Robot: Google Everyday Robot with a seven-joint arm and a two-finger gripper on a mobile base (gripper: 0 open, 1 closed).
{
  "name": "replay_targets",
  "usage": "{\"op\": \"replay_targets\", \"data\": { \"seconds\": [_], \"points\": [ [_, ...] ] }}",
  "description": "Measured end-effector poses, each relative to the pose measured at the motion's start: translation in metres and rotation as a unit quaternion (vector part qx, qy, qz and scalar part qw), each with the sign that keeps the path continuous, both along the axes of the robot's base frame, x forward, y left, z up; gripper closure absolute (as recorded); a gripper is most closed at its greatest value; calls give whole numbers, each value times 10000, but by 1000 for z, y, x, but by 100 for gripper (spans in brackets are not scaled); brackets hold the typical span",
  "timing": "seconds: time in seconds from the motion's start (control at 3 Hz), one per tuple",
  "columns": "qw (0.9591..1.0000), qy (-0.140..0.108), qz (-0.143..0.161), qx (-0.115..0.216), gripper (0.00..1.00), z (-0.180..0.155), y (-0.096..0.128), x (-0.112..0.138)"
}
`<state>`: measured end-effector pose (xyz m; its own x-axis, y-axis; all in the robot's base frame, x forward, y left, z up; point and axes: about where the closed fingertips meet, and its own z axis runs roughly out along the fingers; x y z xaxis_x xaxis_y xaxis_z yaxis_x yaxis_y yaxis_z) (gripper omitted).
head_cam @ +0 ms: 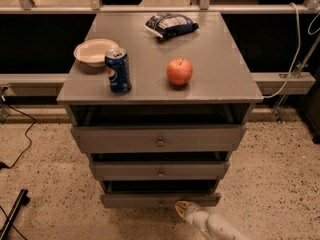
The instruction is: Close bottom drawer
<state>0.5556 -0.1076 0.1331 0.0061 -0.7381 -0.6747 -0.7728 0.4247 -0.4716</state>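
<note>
The bottom drawer [150, 200] is the slimmest grey front, lowest on the cabinet, pulled out a little with a dark gap above it. Its small brass knob [161, 202] shows at the middle. My gripper [183, 208] is a white arm with a yellowish tip, coming in from the bottom edge, just below and right of the knob, touching or nearly touching the lower edge of the drawer front.
The middle drawer [160, 171] and top drawer [159, 139] also stand slightly open. On the cabinet top are a white bowl [94, 51], a Pepsi can [118, 71], an apple [179, 71] and a chip bag [170, 25]. Cables lie on the speckled floor at left.
</note>
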Motion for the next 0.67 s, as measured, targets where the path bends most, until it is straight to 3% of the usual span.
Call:
{"op": "replay_targets", "data": {
  "seconds": [0.67],
  "points": [
    [10000, -35, 8, -69, 100, -8, 7, 33]
  ]
}}
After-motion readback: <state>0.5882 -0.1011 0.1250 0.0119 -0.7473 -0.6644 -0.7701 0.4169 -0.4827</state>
